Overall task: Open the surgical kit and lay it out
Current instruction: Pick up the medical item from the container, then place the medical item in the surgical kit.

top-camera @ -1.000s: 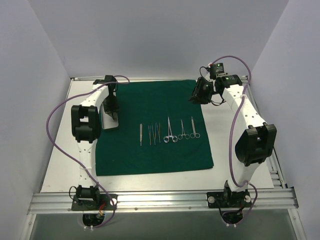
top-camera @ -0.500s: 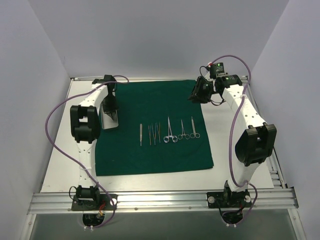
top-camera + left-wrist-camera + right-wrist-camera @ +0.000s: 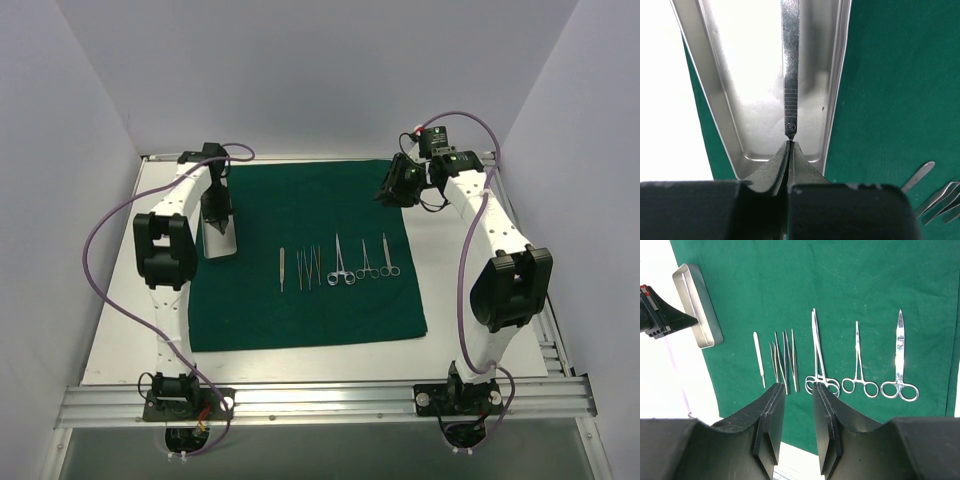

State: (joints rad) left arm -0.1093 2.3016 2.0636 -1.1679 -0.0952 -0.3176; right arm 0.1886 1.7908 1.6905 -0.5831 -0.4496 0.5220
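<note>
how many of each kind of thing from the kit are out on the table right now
green cloth: 1
silver tray: 1
ring-handled instruments: 3
tweezers: 3 (they lie close together, so this count is less sure)
flat handles: 2, one held just above the tray and one on the cloth
total: 10

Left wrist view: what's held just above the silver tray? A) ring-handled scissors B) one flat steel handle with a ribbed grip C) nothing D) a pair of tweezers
B: a single flat steel handle with a ribbed grip is held lengthwise just above the silver tray, its near end at the closed tips of the left gripper.
</note>
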